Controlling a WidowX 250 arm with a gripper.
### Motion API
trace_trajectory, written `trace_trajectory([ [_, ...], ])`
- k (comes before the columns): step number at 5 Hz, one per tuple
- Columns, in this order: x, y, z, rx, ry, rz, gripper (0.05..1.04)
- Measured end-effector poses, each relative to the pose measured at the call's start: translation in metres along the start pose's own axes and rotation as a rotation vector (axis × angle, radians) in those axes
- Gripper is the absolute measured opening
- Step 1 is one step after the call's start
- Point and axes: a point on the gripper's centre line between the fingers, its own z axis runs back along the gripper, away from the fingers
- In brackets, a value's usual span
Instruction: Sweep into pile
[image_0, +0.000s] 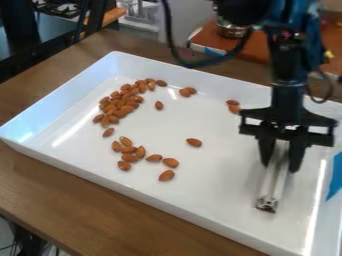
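White is the big rectangular tray (190, 187) sitting on the brown wooden table (73, 200), and from where I stand I can see almonds scattered across its floor. The main heap of almonds (120, 106) lies in the far left part, packed together in a slanting band, with one loose almond (159, 105) just to its right. Farther right along the far side there's a touching pair (188, 91), then another couple of nuts (233, 106) near the arm.

On the near side of the heap, a smaller cluster (129, 151) sits toward the left, and three almonds trail off to its right, the last (166, 175) being the nearest of them all. One more (194, 142) lies by itself around the middle.

The black gripper (280, 166) hangs over the right part of the tray, its two fingers drawn in on a slim white bar (270, 187), parted only by the bar's width. The bar slants down toward the near side, with a metallic lower end. Beyond the tray, a metal bowl (230, 30) stands on a reddish-brown surface (259, 47).
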Motion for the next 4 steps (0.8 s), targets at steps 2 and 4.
trace_trajectory([
  [2,0.007,0.033,0.003,0.017,-0.034,0.022,0.383],
  [4,0.012,0.079,0.011,0.037,0.011,0.045,0.383],
])
